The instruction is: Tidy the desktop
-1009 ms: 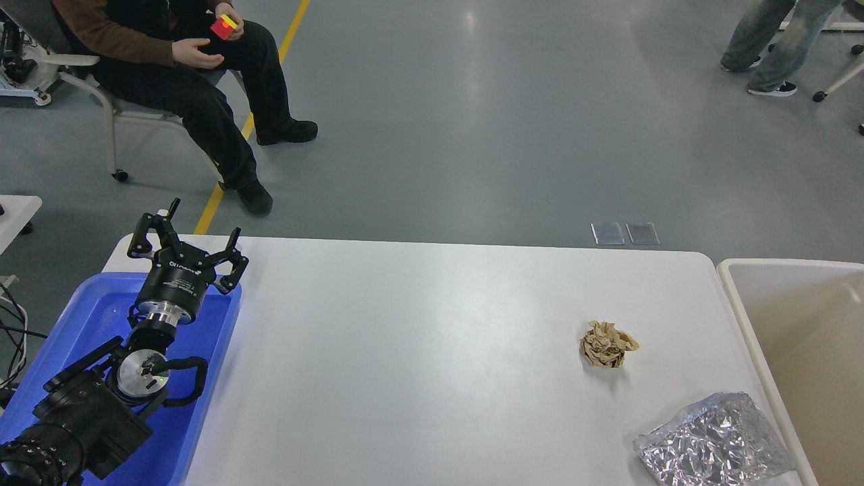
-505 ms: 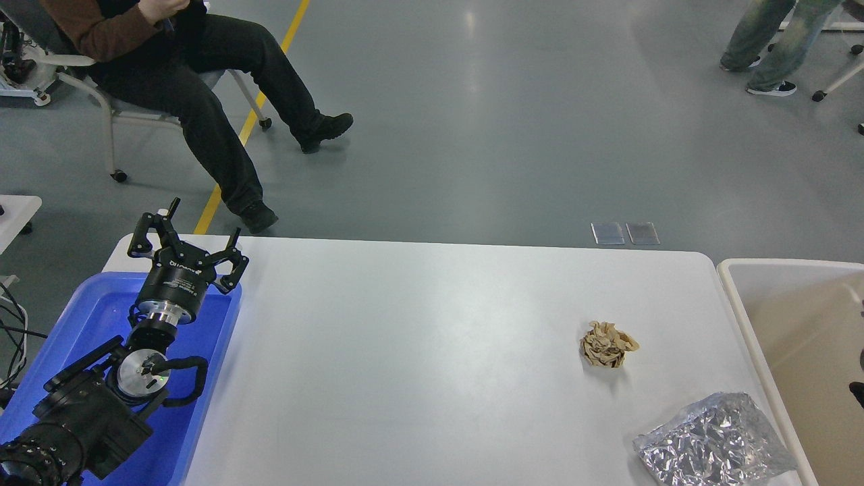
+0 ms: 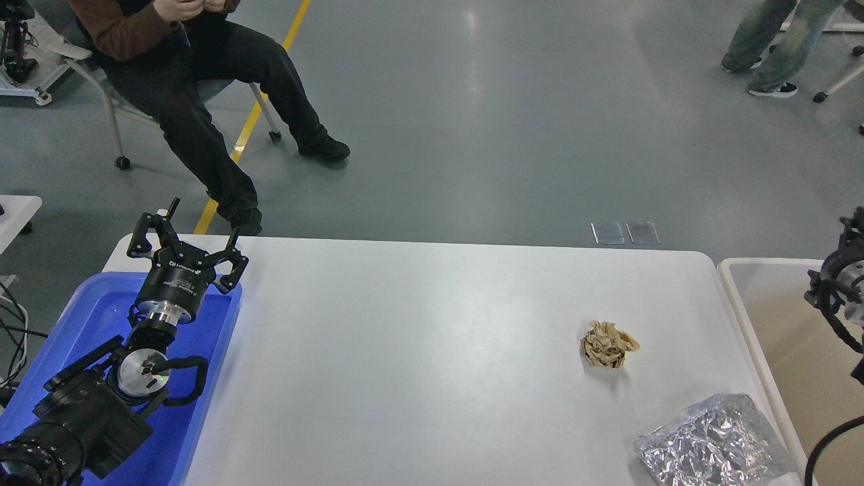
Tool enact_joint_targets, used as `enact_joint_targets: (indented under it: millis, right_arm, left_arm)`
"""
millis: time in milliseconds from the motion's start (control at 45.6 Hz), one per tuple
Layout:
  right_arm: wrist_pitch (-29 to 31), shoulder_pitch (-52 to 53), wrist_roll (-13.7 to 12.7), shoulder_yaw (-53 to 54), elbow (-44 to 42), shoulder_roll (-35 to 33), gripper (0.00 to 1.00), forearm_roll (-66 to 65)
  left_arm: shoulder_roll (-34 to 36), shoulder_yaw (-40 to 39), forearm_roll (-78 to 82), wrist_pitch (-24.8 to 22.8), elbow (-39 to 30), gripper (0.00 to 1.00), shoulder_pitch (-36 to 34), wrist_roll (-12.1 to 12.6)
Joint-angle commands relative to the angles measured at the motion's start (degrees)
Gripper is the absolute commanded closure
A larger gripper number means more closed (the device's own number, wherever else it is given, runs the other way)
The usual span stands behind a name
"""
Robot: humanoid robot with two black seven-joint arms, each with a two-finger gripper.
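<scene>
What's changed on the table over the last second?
The right arm has come into view at the right edge, above the beige bin. The left gripper stays open over the blue tray. The crumpled paper and foil bag haven't moved.

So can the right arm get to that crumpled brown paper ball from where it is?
Probably yes: the right arm is over the beige bin, and only bare desktop lies between it and the paper ball.

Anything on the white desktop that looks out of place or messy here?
Yes. Two bits of litter lie on the desktop, toward its right end: a crumpled brown paper ball, and nearer the front corner a wrinkled silver foil bag, close to the beige bin. Both lie apart. Nothing is spilled.
</scene>
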Motion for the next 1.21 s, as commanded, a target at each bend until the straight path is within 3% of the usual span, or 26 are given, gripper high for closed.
enact_joint_targets:
  millis: [0,263,527,966,1185]
  right_arm:
    - [5.1,3.6,0.0,12.3,10.5,-0.2,0.01,7.7]
    - [14.8,-0.6,0.0,18.1,28.5,-3.0,0.0,8.5]
    - [17.8,-2.5,0.0,17.7,38.7,-4.4,0.0,7.7]
    - [20.3,-4.4,0.1,18.9,39.9,-3.2,0.0,8.2]
    - [20.3,-5.4,0.1,20.9,39.8,0.6,0.0,8.7]
  left_arm:
    - [0.0,0.0,0.0,0.0,0.0,0.0,0.1,0.0]
    - [0.0,0.0,0.0,0.0,0.0,0.0,0.0,0.0]
    - [0.0,0.0,0.1,0.0,0.0,0.0,0.0,0.0]
    - [0.0,0.0,0.0,0.0,0.0,0.0,0.1,0.0]
    - [0.0,-0.1,0.1,0.0,0.0,0.0,0.1,0.0]
